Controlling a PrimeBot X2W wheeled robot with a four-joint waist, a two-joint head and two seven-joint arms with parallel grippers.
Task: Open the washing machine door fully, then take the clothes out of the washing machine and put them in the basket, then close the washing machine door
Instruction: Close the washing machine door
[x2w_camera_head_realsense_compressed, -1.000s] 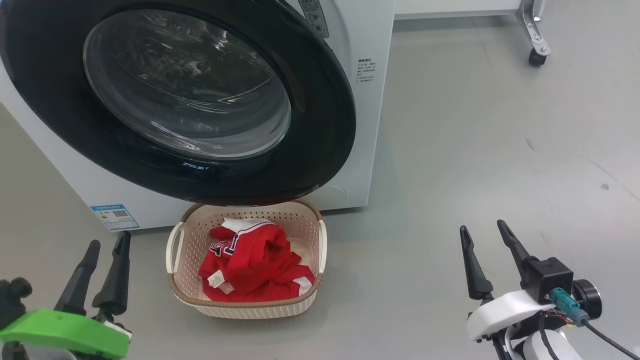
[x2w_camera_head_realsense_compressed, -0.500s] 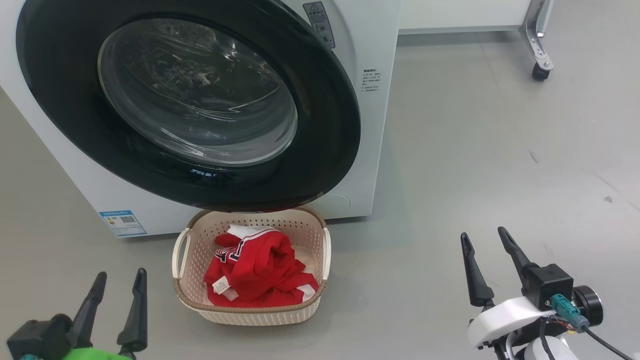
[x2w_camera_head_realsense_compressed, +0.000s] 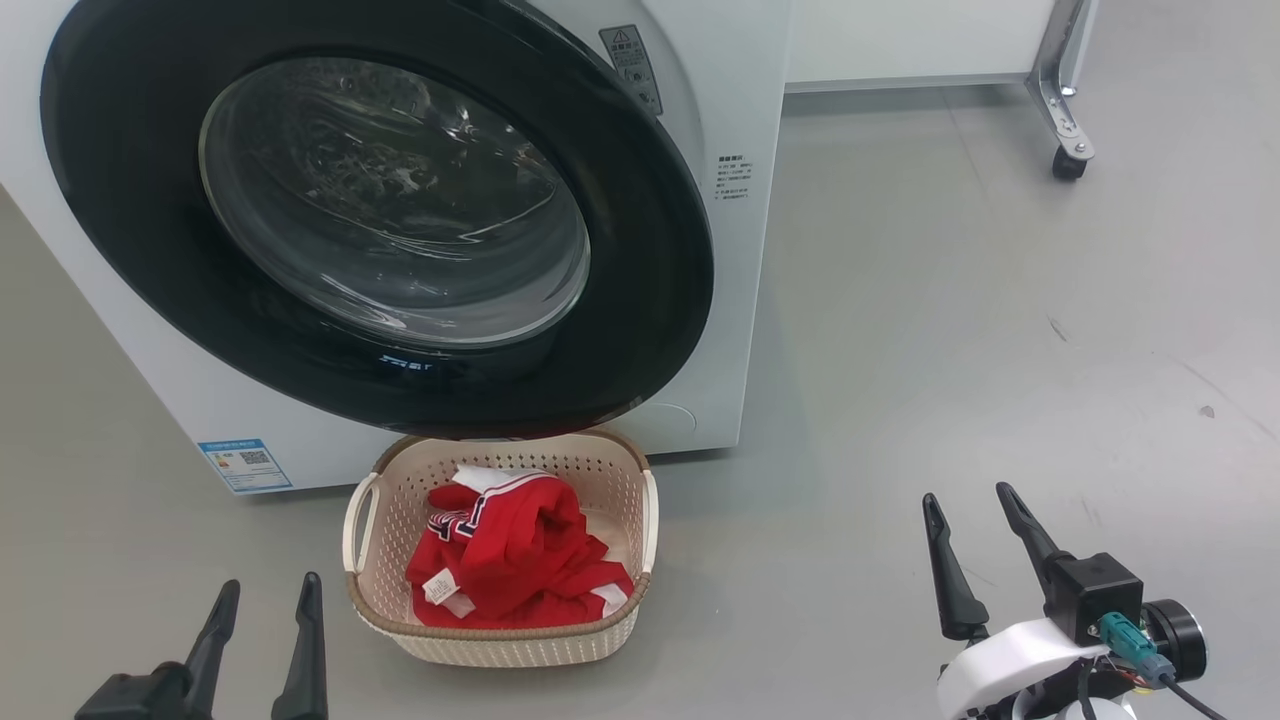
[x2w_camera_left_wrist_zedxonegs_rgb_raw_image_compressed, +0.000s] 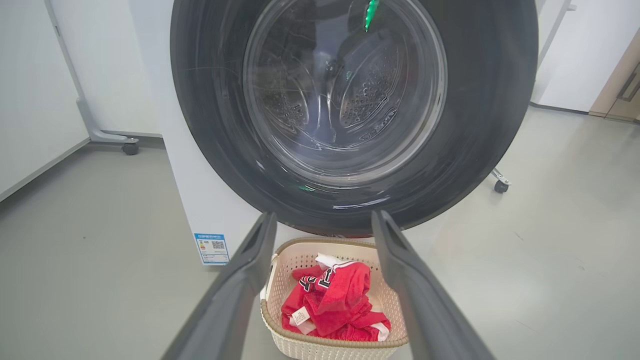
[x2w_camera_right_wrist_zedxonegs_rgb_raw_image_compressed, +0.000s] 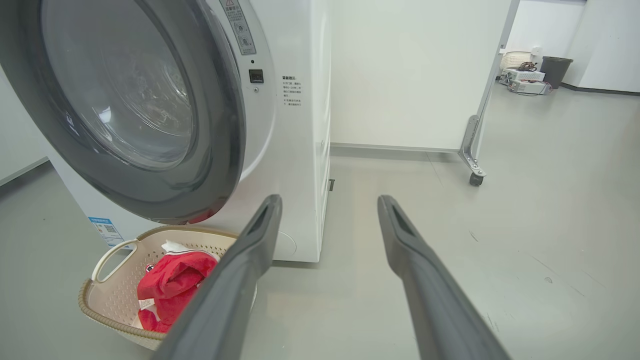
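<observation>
The round glossy black washing machine door (x2w_camera_head_realsense_compressed: 640, 230) stands ajar in front of the white washing machine (x2w_camera_head_realsense_compressed: 745, 90), its glass window (x2w_camera_head_realsense_compressed: 395, 200) facing me. Through the glass the steel drum (x2w_camera_left_wrist_zedxonegs_rgb_raw_image_compressed: 365, 90) shows. Below the door stands the cream basket (x2w_camera_head_realsense_compressed: 395, 500) with the red clothes (x2w_camera_head_realsense_compressed: 520, 560) heaped inside. My left gripper (x2w_camera_head_realsense_compressed: 268, 590) is open at the lower left, left of the basket and apart from it. My right gripper (x2w_camera_head_realsense_compressed: 966, 495) is open at the lower right over bare floor. Both hold nothing.
Grey floor (x2w_camera_head_realsense_compressed: 950, 300) spreads to the right of the machine. A white partition on a metal leg with a castor (x2w_camera_head_realsense_compressed: 1066, 160) stands at the back right. A blue sticker (x2w_camera_head_realsense_compressed: 245, 465) marks the machine's lower left corner. Far off stand a bin (x2w_camera_right_wrist_zedxonegs_rgb_raw_image_compressed: 555, 67) and boxes.
The head view has shifted, so the machine and basket sit a little lower. My left gripper has dropped lower in the view and its green forearm has gone out of view. The right gripper sits slightly lower.
</observation>
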